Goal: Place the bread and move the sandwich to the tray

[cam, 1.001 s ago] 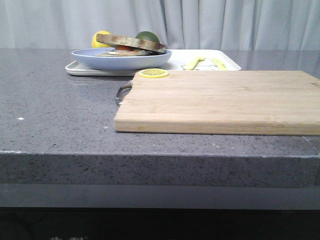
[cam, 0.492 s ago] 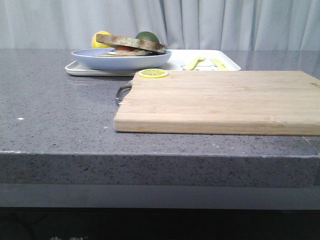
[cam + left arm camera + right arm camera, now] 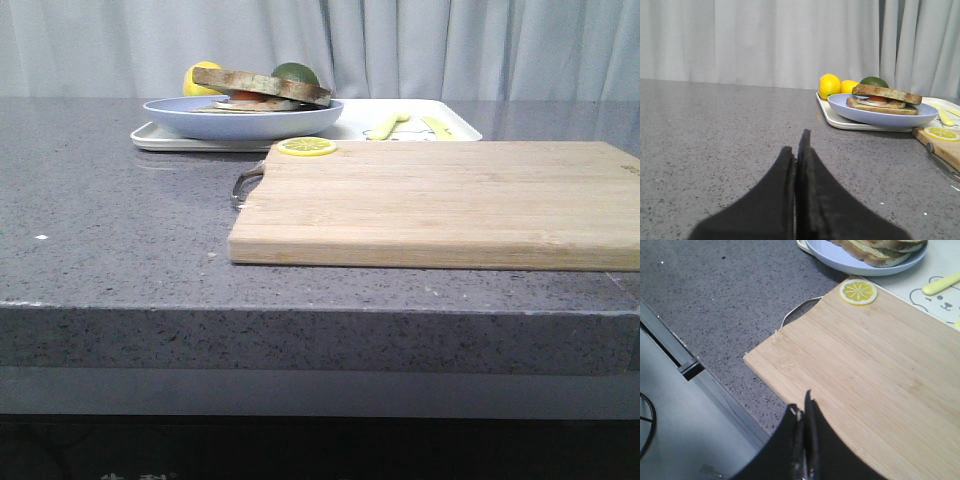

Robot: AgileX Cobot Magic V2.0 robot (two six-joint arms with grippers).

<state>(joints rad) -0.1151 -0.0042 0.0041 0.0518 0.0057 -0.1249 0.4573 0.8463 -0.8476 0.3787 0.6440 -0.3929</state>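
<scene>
The sandwich (image 3: 262,90), with a brown-crusted bread slice on top, lies in the pale-blue plate (image 3: 240,118), which rests on the white tray (image 3: 160,140) at the back left. It also shows in the left wrist view (image 3: 883,97) and partly in the right wrist view (image 3: 875,250). No separate loose bread slice shows. My left gripper (image 3: 796,145) is shut and empty, low over the grey counter, short of the tray (image 3: 837,120). My right gripper (image 3: 801,405) is shut and empty above the near edge of the cutting board (image 3: 880,365). Neither gripper shows in the front view.
The wooden cutting board (image 3: 440,200) has a metal handle (image 3: 245,185) and a lemon slice (image 3: 306,147) on its far left corner. A lemon (image 3: 200,75) and a green fruit (image 3: 295,72) sit behind the plate. Yellow utensils (image 3: 390,125) lie on the tray.
</scene>
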